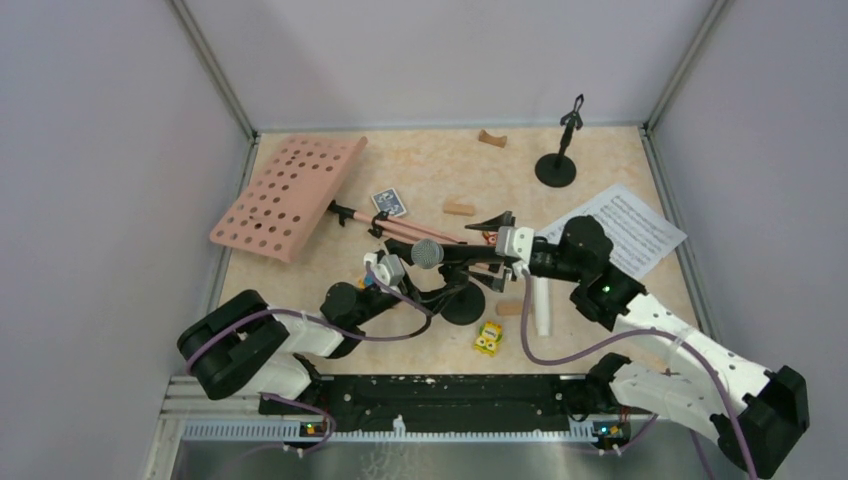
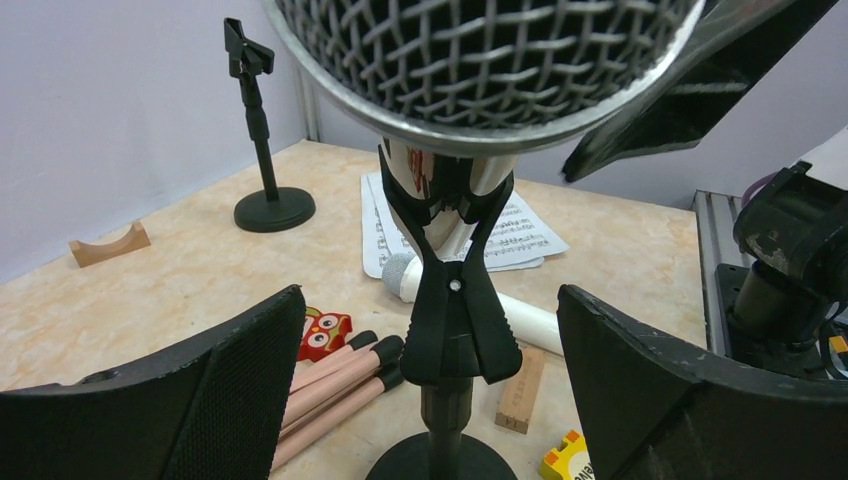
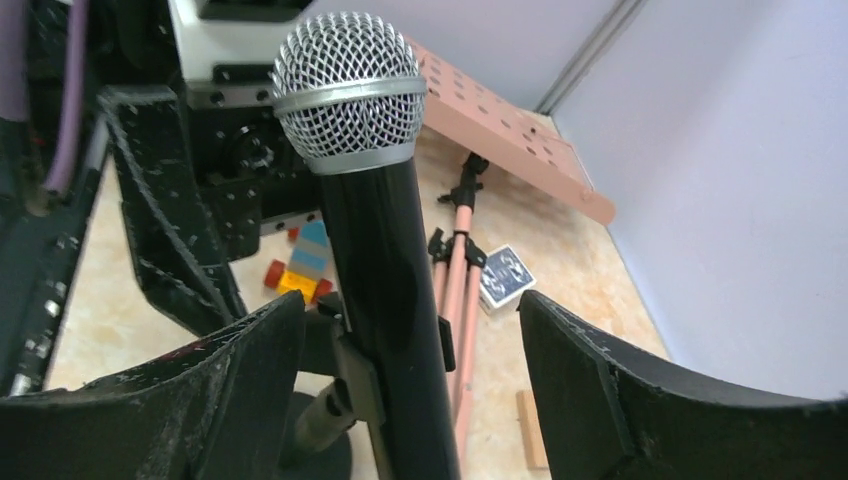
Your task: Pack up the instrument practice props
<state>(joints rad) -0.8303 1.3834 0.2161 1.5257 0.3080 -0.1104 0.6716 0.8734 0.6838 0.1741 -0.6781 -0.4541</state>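
Note:
The dark microphone [image 1: 427,252] with a silver mesh head stands clipped in a black round-based mic holder [image 1: 462,305] at mid-table. My left gripper [image 1: 425,282] is open, its fingers on either side of the holder's clip [image 2: 455,320] and not touching it. My right gripper [image 1: 472,248] is open around the dark microphone's body [image 3: 385,300], with gaps on both sides. The white microphone [image 1: 540,305] lies flat by the right arm. A second mic holder [image 1: 557,165] stands empty at the back. The pink music desk [image 1: 290,195] lies with its tripod legs [image 1: 400,228] folded. Sheet music [image 1: 625,230] lies at the right.
A blue card box [image 1: 390,203] lies by the tripod legs. Wooden blocks [image 1: 491,138] [image 1: 458,208] lie at the back and middle. A yellow toy block [image 1: 488,338] sits near the holder's base, and a red owl toy [image 2: 325,333] lies by the leg tips. Walls enclose three sides.

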